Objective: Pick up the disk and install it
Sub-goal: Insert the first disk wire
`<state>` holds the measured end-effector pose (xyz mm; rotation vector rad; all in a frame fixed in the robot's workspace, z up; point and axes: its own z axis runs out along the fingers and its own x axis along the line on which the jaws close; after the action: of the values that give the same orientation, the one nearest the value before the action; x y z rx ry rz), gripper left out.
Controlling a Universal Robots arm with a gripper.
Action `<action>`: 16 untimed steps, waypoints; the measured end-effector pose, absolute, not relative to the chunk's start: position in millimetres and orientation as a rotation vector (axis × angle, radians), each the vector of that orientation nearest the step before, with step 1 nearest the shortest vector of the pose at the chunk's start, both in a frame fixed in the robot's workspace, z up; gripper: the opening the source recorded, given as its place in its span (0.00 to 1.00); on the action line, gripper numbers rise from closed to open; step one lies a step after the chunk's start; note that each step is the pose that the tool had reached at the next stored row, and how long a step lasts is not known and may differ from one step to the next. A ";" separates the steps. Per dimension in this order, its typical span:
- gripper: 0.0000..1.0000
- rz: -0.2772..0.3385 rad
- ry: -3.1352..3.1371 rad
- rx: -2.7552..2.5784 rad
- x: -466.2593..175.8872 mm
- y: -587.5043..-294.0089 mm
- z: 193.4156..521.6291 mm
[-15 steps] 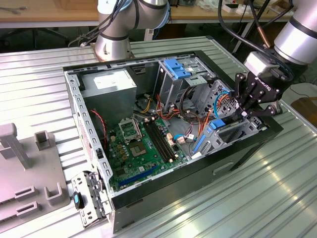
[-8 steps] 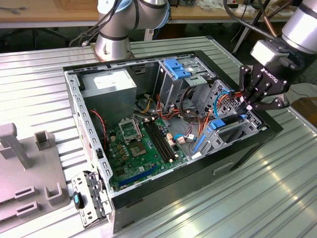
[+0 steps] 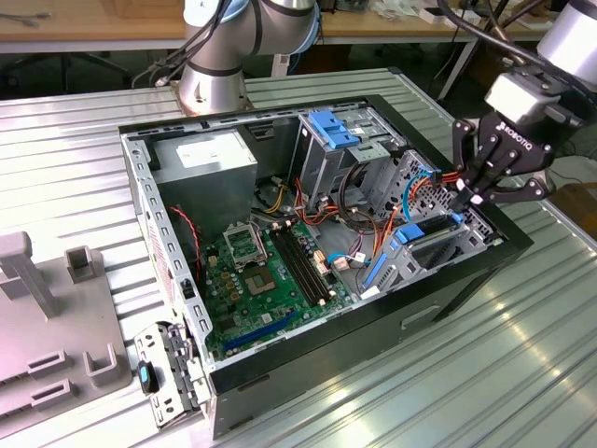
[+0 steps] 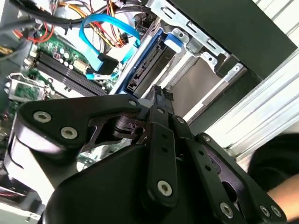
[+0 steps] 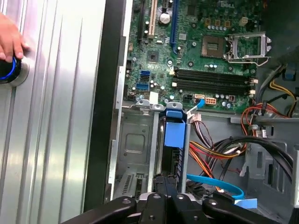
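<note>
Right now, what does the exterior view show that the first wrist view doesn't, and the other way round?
Exterior view adds: the arm's base, the power supply box and grey holders at the exterior view's left.
First wrist view adds: a hand on a blue-ringed knob.
Shared: the green circuit board, the blue-framed disk sitting in a bay slot, and the gripper at the disk's near end.

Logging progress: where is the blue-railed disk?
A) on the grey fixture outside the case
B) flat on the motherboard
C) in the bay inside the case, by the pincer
C: the disk sits in the metal bay inside the case, the pincer close by its end.
</note>
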<state>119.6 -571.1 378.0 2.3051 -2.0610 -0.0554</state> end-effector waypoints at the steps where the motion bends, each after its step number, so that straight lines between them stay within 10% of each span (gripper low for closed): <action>1: 0.11 -0.054 -2.020 2.341 119.6 -571.1 378.0; 16: 0.11 -0.045 -1.732 2.556 119.5 -572.3 378.0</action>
<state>119.5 -572.3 378.0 2.5563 -1.7322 -0.0447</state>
